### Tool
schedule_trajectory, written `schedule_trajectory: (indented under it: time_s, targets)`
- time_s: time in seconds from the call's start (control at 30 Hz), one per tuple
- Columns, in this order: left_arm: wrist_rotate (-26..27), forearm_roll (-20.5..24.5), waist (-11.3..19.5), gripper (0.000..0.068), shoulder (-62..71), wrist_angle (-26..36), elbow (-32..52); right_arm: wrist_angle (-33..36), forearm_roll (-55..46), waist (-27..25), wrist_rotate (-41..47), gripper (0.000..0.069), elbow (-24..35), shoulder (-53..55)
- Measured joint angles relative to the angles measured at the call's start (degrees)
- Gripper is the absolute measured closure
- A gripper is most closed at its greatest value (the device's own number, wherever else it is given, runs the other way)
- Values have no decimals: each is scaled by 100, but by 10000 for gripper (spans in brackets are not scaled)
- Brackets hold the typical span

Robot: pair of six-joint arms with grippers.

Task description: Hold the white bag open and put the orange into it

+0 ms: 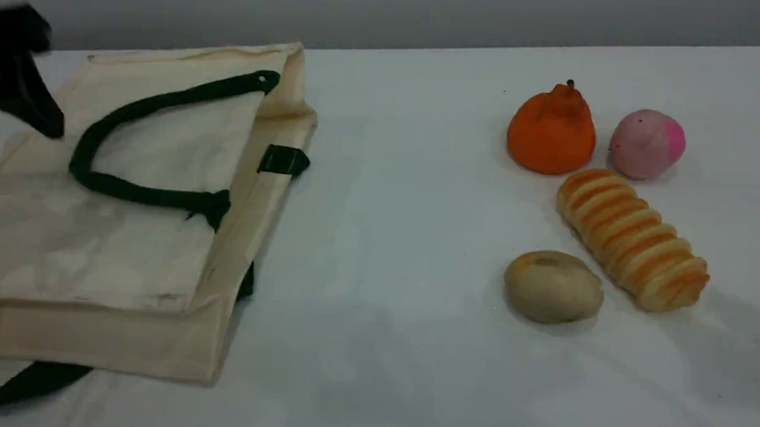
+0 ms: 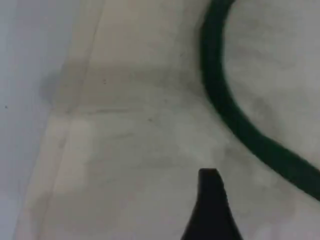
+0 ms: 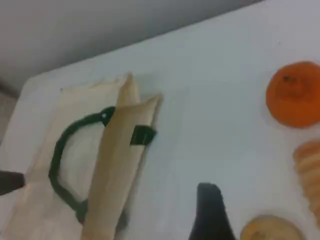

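Orange (image 1: 552, 132) sits upright on the surface (image 1: 404, 253), well right of the white bag (image 1: 96, 246), untouched. Bag lies flat, green handle (image 1: 131, 193) looped on top. Pink fruit (image 1: 647, 143), bread loaf (image 1: 635, 241) & tan bun (image 1: 553, 286) also right of bag, near the orange. Left end effector (image 1: 15, 124) over bag's far-left part, blurred, fingers apart, gripping nothing. Right end effector (image 3: 210, 210) above surface right of bag, wide, holding nothing.

Left tool (image 2: 211, 210) and right tool (image 3: 210, 212) are plain black, tapering to blunt tips.
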Motion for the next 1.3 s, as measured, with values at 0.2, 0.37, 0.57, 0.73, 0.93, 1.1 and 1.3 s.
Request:
schedule_trajectory:
  time_s: [0.2,0.37,0.57,0.73,0.93,1.1,1.3]
  targets:
    - [-116,0,0,237,738,-114,-298,6,104,0,-120,231,0,58]
    - [-116,-5,0,237,982,-125,-536,13,99,0,-120,231,0,58]
    - [-384,-10,0,237,1229,-293,-556,13,99,0,-208,231,0,58]
    - [-438,-10,0,237,1378,-442,-556,7,99,0,-208,230,0,53]
    - [-672,-17,0,277,1485,-564,-556,7,94,0,-248,230,0,53]
    - [-702,-22,0,353,1644,-592,-556,7,94,0,-248,230,0,53]
    - [-715,-22,0,501,1778,-780,-556,25,93,0,-248,230,0,53]
